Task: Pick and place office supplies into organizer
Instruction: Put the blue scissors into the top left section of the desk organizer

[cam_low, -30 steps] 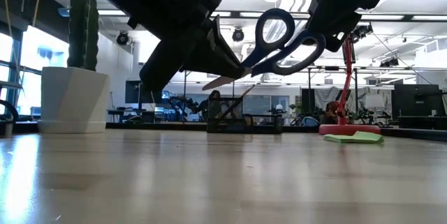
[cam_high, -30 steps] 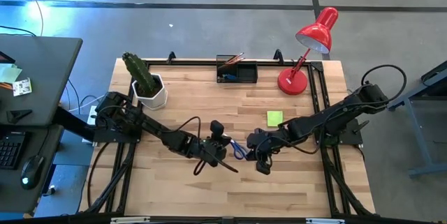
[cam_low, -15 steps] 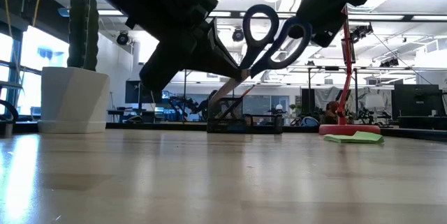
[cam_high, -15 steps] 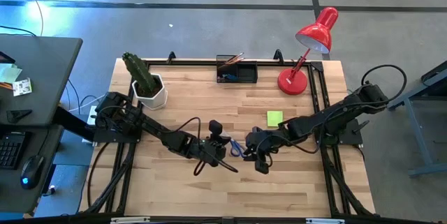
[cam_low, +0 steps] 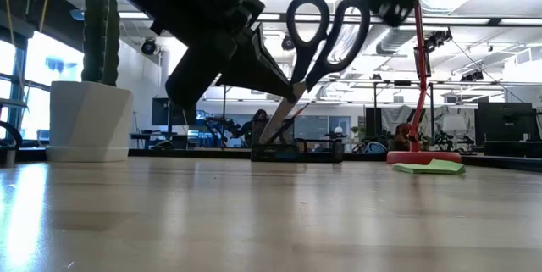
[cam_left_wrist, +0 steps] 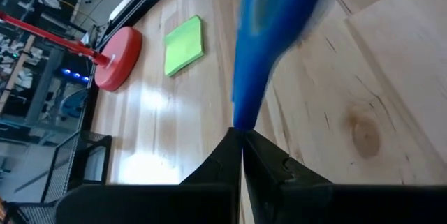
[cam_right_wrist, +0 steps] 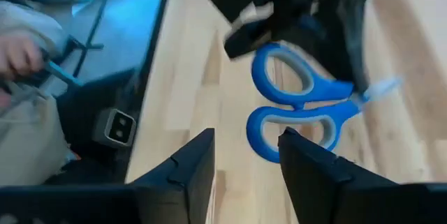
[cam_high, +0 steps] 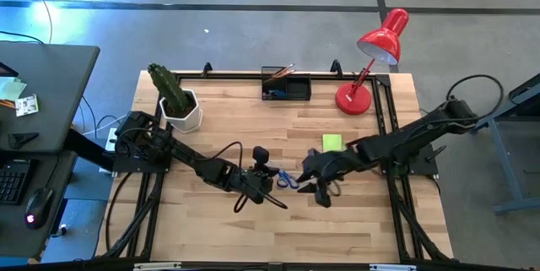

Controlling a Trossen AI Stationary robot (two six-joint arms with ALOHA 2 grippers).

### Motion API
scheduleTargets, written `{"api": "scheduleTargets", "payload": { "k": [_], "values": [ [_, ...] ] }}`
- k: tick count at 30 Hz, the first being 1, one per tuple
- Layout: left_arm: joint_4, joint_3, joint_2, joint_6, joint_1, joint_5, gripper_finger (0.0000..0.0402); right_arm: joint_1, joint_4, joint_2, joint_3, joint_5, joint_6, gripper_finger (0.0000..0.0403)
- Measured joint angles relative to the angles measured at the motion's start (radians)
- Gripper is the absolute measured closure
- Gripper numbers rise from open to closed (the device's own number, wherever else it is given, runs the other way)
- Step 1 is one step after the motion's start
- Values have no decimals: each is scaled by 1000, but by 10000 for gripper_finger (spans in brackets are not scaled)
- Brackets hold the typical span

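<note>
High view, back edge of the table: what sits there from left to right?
Potted cactus → black organizer → red desk lamp.

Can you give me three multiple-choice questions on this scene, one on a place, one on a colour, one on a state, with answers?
1. Where is the sticky pad?
A. In the organizer
B. On the table, in front of the lamp
C. Beside the cactus

2. What colour are the scissors' handles?
A. Blue
B. Red
C. Green

3. How are the scissors right now?
A. Flat on the table
B. In the organizer
C. Off the table, held by the left gripper

Answers:
1. B: the high view shows it on bare wood near the lamp, away from the organizer.
2. A: the right wrist view shows blue loops.
3. C: the low view shows them in the air; the left gripper is shut on the blades, and the right gripper is open nearby.
</note>
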Motion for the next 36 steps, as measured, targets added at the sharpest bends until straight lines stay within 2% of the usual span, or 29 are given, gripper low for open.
{"api": "scheduleTargets", "payload": {
  "k": [4,8,11,13,16,19,23,28,33,36],
  "values": [
    [0,0,0,-16,0,13,401,2,-66,-127,0,91,-28,231],
    [14,0,-11,-36,0,50,401,27,-197,-239,0,296,-65,209],
    [16,0,-27,-52,0,74,401,70,-316,-265,1,447,-53,201],
    [23,0,-47,-67,0,91,401,101,-342,-256,-11,487,-36,199],
    [24,0,-81,-93,0,122,401,155,-202,-224,-72,503,-58,199],
    [33,0,-121,-127,13,188,401,209,-18,-187,-133,568,-122,198],
    [168,-34,-170,-196,57,404,401,253,163,-146,-191,696,-227,198],
    [345,-98,-183,-282,121,589,401,245,276,-111,-215,720,-254,198],
    [377,-123,-176,-331,146,622,401,206,379,-89,-216,742,-292,198],
    [376,-127,-175,-336,144,621,401,173,440,-82,-216,685,-302,198]
  ]
}}
